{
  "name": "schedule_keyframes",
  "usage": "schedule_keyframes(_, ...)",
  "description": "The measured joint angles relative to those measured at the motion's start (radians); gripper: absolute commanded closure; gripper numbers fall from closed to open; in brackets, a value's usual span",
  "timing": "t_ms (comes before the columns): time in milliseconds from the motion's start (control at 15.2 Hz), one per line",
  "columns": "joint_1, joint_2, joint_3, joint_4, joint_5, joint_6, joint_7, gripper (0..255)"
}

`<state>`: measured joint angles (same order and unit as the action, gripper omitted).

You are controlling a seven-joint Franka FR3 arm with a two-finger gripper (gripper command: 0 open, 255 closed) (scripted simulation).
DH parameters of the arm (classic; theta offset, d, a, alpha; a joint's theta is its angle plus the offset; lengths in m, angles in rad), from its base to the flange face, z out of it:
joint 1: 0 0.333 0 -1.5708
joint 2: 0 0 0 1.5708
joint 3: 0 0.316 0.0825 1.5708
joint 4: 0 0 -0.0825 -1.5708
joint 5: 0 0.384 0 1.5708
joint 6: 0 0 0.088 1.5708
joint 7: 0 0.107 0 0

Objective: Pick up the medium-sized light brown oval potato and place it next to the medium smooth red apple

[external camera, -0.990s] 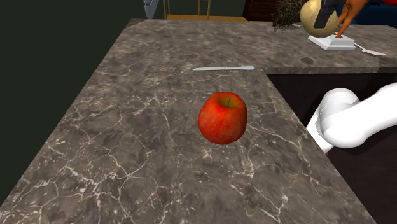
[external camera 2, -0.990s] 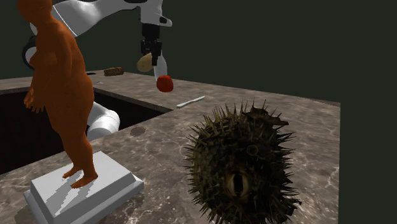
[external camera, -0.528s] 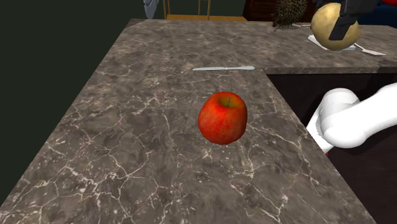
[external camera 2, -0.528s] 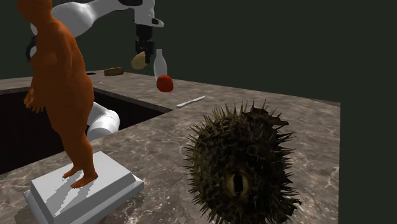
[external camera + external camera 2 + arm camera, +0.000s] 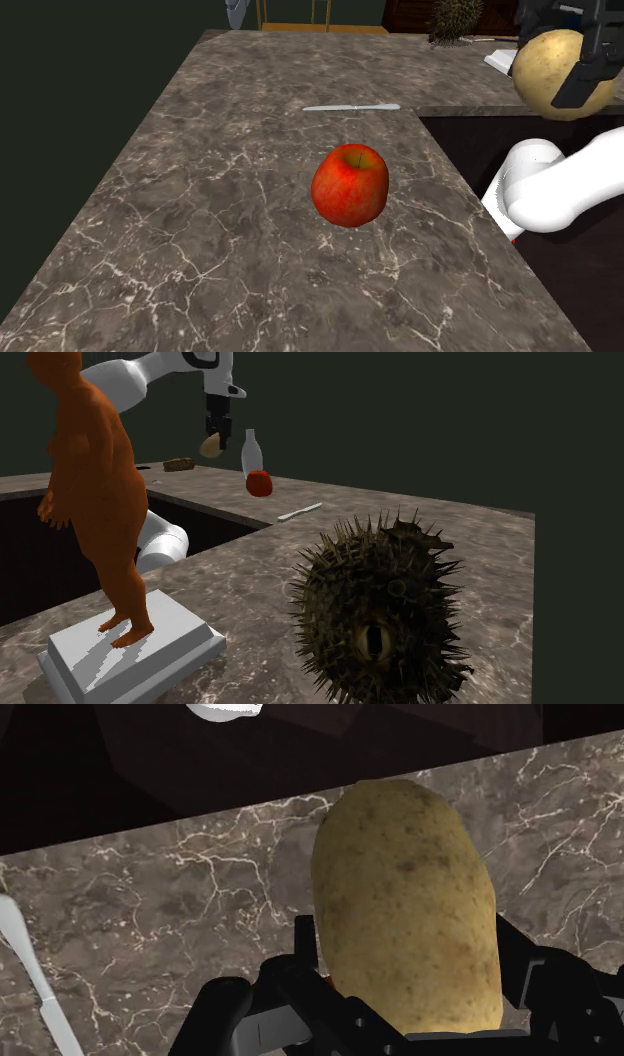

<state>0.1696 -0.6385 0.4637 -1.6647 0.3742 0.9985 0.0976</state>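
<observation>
Looking from the shoulder, your gripper (image 5: 566, 62) pinches the potato (image 5: 560, 75) aloft; the apple (image 5: 350, 185) sits well off toward that view's lower left. Second exterior view: potato (image 5: 210, 445) hangs left of apple (image 5: 259, 482). Wrist view: potato's (image 5: 405, 904) length runs along the fingers (image 5: 528, 972).

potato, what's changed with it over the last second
The gripper, still shut on the potato, carried it right and lower in the shoulder view, and left in the second exterior view. Nothing was taken hold of or let go. The apple, the knife, the orange figure and the spiky ball stayed where they were.
</observation>
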Motion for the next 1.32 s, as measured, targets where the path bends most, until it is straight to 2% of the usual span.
schedule_keyframes(264, -0.016, 0.050, 0.115, 0.069, 0.053, 0.021, 0.121, 255)
schedule_keyframes(396, -0.019, 0.055, 0.142, 0.065, 0.065, 0.039, 0.144, 255)
schedule_keyframes(1320, 0.016, -0.074, 0.148, -0.216, 0.102, 0.196, 0.088, 255)
